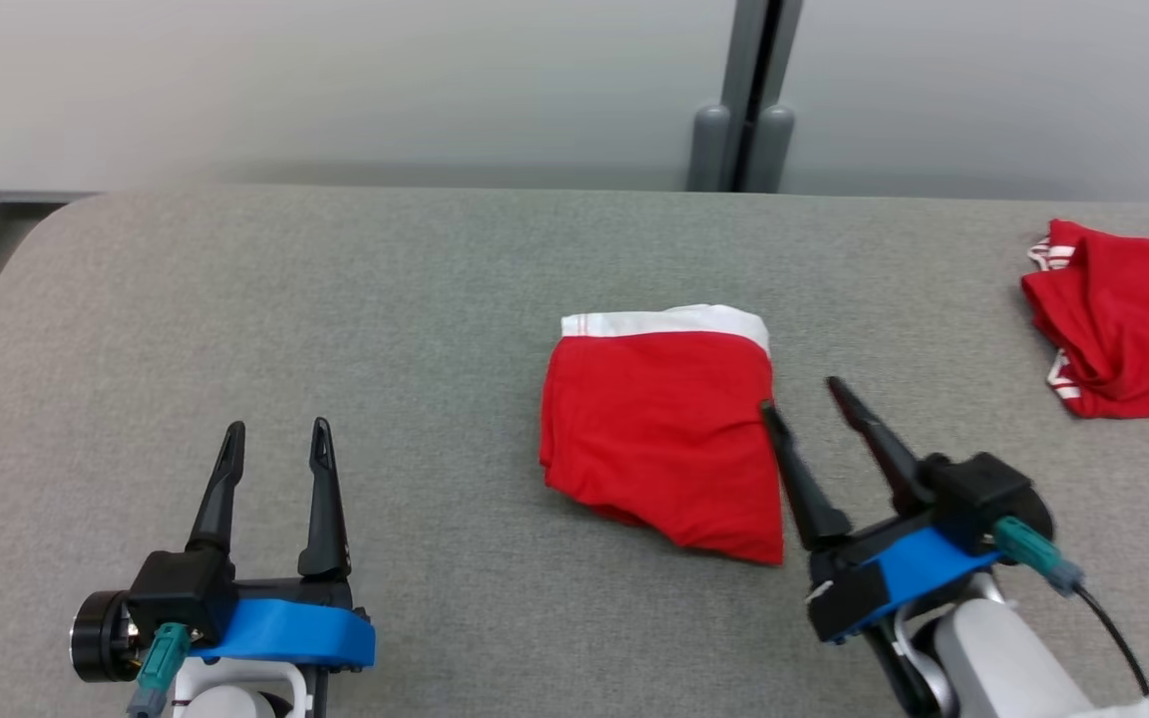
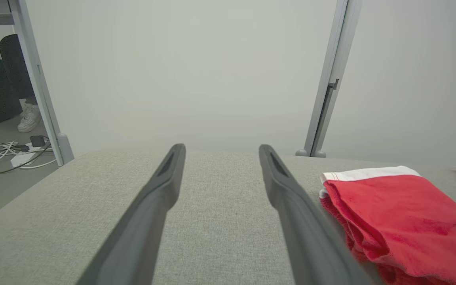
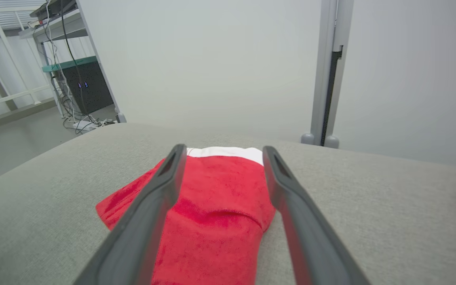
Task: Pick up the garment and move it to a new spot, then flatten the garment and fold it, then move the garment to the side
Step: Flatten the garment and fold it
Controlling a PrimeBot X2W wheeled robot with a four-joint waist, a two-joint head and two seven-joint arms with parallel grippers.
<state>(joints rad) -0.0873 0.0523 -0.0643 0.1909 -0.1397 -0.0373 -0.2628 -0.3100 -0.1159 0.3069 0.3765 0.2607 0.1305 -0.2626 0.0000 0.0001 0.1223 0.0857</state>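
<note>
1. Head view, nearest me: my left jaws sit at the lower left, well above the grey bench (image 1: 385, 299). They are spread wide and empty, the two dark fingers (image 1: 220, 489) pointing away from me with bare bench between them.
2. Left wrist view: those fingers (image 2: 152, 213) stand apart over plain grey surface. The garment (image 2: 402, 213) lies off to their right, clear of them.
3. Head view, lower right: my right jaws are parted as well and grip nothing. They lean toward the left, and the tip of the inner finger (image 1: 799, 479) meets the garment's right edge. Whether it touches the cloth or hangs just above it, I cannot tell.
4. Right wrist view: one finger (image 3: 149, 213) crosses over the red cloth, while the other runs over the bench just beside the garment's right edge.
5. Next out, the garment lies folded near the middle of the bench, a little right of centre. It is a compact red packet with a white waistband along its far edge.
6. Farther right, a second red garment (image 1: 1123, 329) with white stripes lies crumpled at the bench's right edge, well apart from the folded one.
7. Beyond the bench, pale wall panels meet at a grey post (image 1: 749, 100). In the left wrist view, past the bench's left corner, cables (image 2: 2, 150) lie on the floor near a person's white shoe (image 2: 28, 118).
</note>
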